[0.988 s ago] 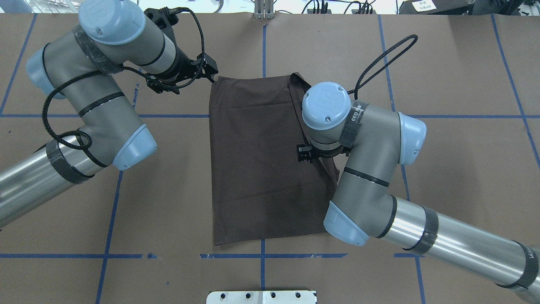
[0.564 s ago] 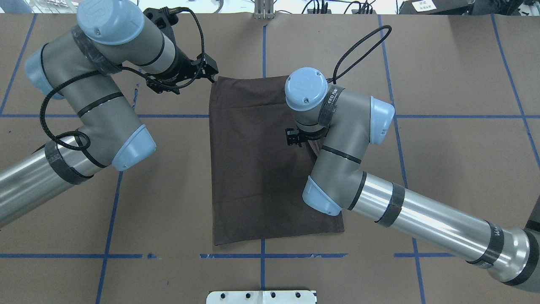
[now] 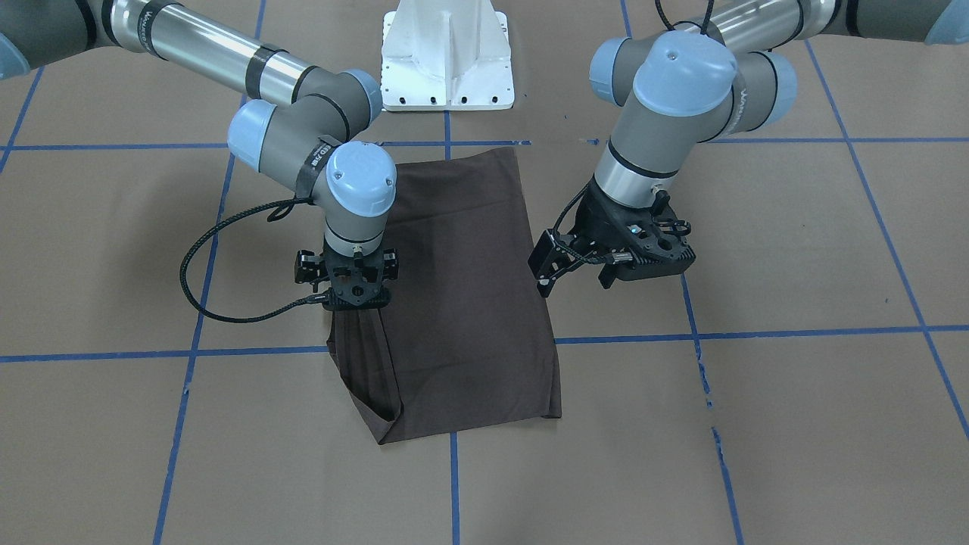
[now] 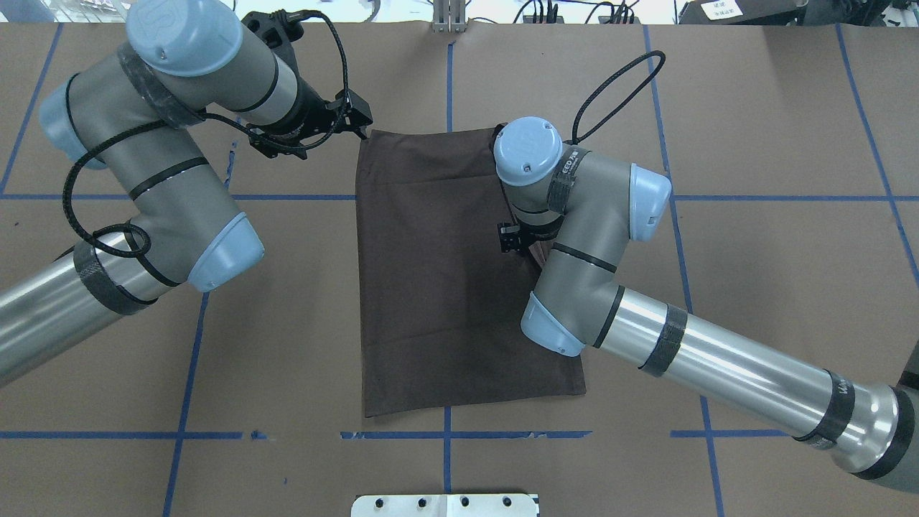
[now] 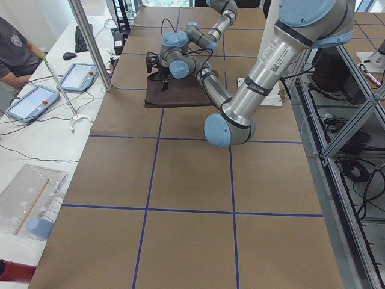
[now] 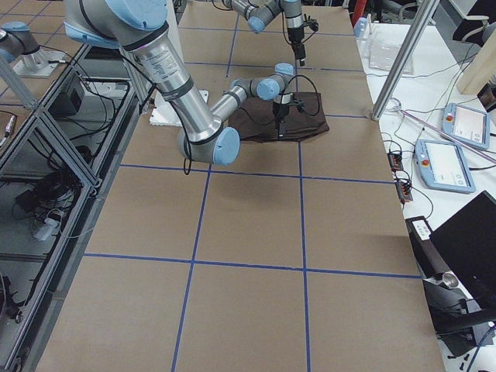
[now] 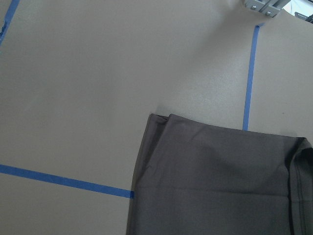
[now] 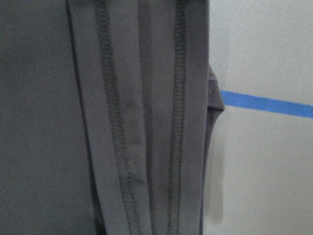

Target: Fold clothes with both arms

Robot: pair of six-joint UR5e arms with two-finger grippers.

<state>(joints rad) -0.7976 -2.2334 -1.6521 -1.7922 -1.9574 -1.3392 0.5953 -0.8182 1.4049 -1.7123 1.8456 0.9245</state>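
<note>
Holds the right gripper open low over a side hem of the dark brown T-shirt (image 3: pixel 462 303), hangs the left gripper (image 3: pixel 546 271) spread open just beside the shirt's other edge, over the taped table (image 3: pixel 757 424).

Overhead view: fixed behind the robot, looking forward and down, with the table (image 4: pixel 790 108) filling the frame. Front view: from the opposite edge, steep, facing the white pedestal (image 3: pixel 447 60). Side views: high at each table end, looking lengthwise, distant. Wrist views: close. The left takes in a T-shirt (image 7: pixel 215 181) corner, the right only its hems. All six views share the T-shirt.
</note>
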